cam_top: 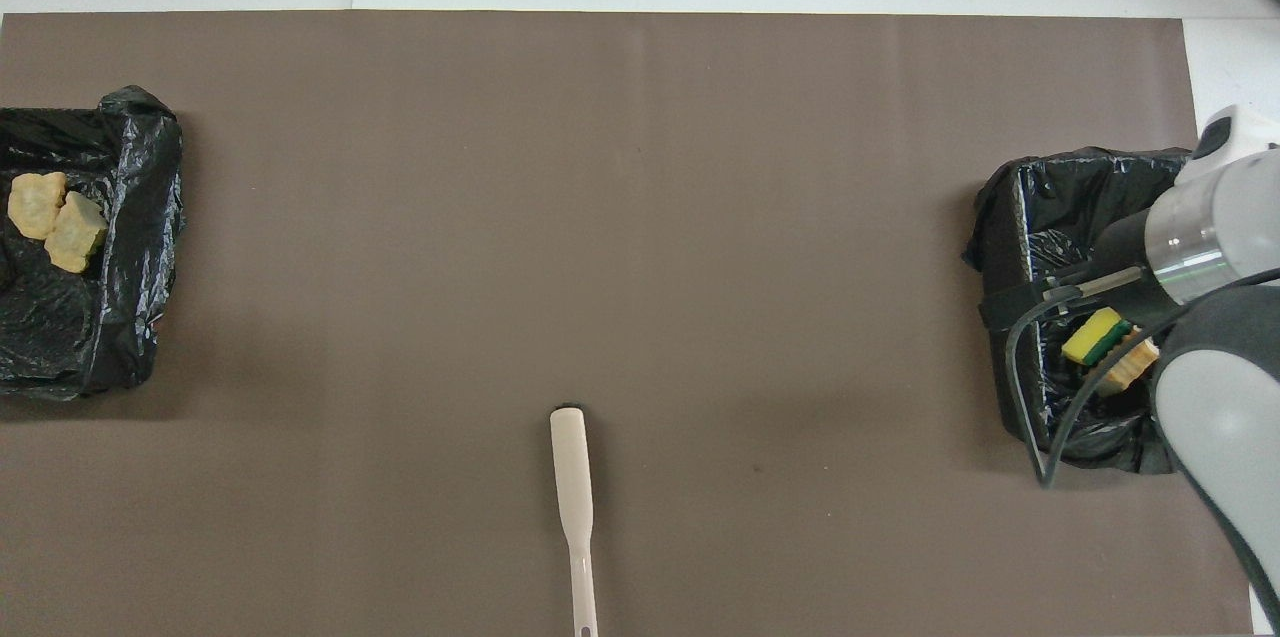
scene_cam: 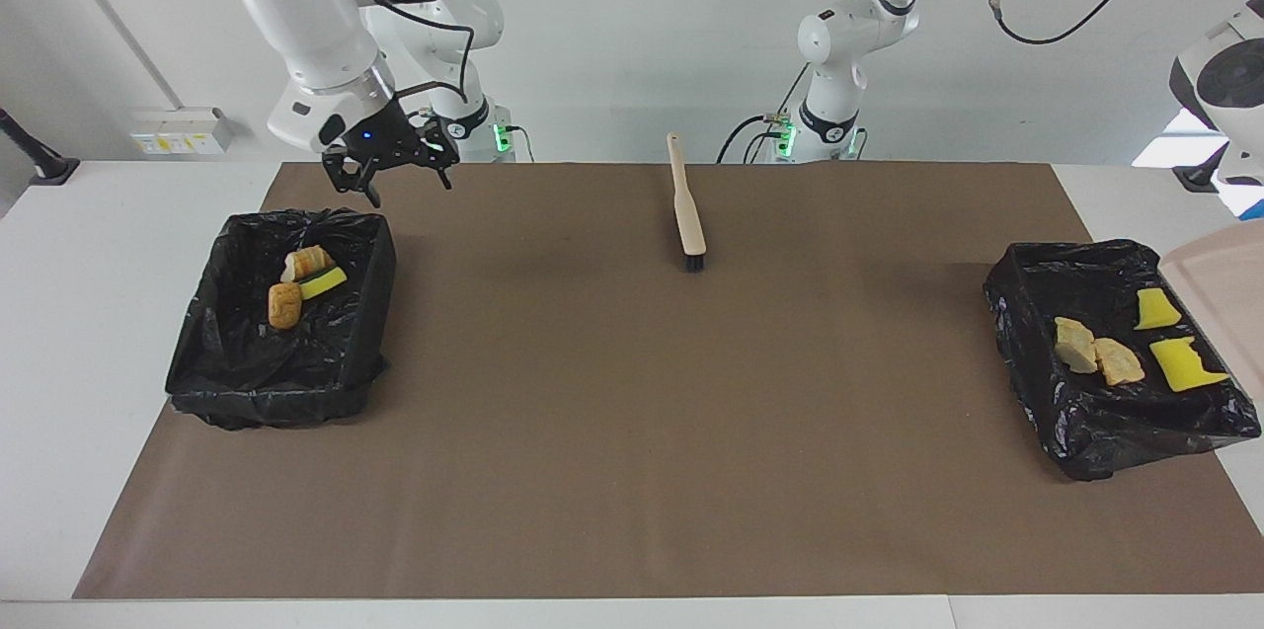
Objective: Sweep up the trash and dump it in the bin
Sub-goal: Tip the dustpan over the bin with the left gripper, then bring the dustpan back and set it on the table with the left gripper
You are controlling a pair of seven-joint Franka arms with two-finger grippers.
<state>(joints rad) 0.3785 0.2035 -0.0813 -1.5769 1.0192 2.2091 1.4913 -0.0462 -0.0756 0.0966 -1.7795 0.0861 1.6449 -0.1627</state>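
Brown paper mat (scene_cam: 632, 432) covers most of the table, and we find no scrap left on it: the trash is already in the two bag-lined bins. The bin at the right arm's end (scene_cam: 202, 367) holds three pieces (scene_cam: 301, 281), among them a green-topped sponge, and the bin at the left arm's end (scene_cam: 1027, 313) holds four (scene_cam: 1121, 348), two tan lumps and two yellow sponge bits. We judge the sweeping and dumping done, so the step in hand is a tidy retreat. The dustpan (scene_cam: 1220, 283) shows only as a beige edge over that second bin, and we cannot see the left gripper at all. The hand brush (scene_cam: 686, 209) lies alone at mid-table, near the robots, bristles pointing away from them. The right gripper (scene_cam: 393, 177) hangs high by its bin's mid-table rim, fingers spread and empty; we lift it straight up, wary of snagging the loose bag.
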